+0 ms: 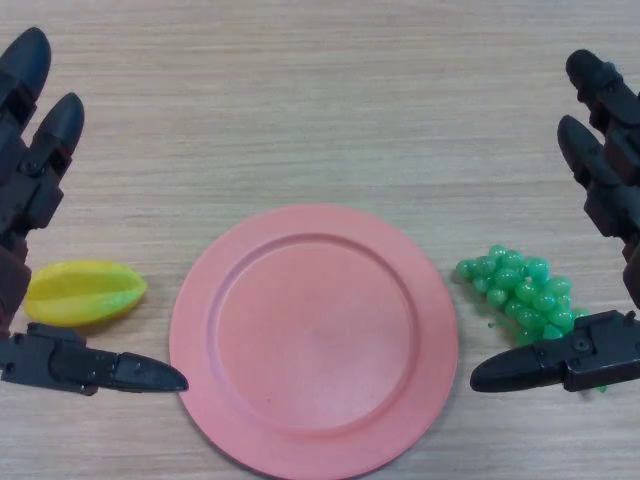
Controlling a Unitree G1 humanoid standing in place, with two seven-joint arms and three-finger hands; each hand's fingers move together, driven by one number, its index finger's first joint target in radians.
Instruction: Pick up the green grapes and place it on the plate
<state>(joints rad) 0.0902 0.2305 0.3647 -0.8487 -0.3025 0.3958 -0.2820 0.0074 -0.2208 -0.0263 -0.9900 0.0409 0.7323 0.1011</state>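
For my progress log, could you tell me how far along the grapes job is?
Nothing is done yet: the pink plate is bare. The green grapes lie on the table right of it, below the open right hand, ungrasped. Grasping and placing remain.

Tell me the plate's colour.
The plate is plain salmon pink, seen in the head view.

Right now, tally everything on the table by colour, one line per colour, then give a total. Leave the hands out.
Green: 1, the bunch of green grapes, right of the plate
Yellow: 1, the starfruit, left of the plate
Pink: 1, the plate, in the middle with nothing on it
Total: 3
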